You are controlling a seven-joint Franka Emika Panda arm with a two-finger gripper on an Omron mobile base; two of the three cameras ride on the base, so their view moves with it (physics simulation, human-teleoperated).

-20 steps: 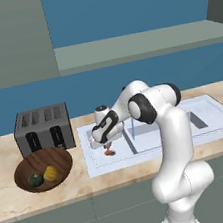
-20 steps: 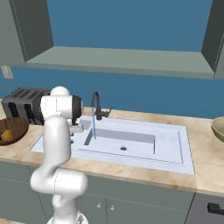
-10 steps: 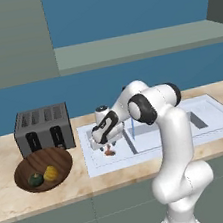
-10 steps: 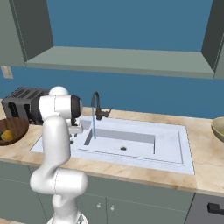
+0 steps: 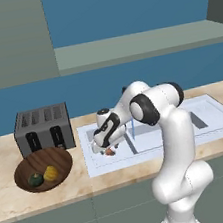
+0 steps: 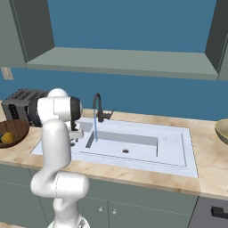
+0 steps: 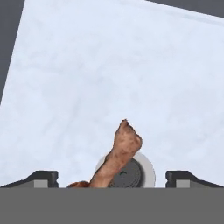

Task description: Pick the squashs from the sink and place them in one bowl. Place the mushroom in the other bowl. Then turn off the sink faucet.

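A grey toaster [image 5: 42, 129] is seen on the light desk [image 5: 69, 185]. A long shelf [image 6: 124, 62] is fixed on the blue wall [image 5: 117, 4].

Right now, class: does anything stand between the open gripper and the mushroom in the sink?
No. In the hand view the mushroom lies between the open gripper's fingertips, over the drain on the sink floor. Nothing visible lies between them.
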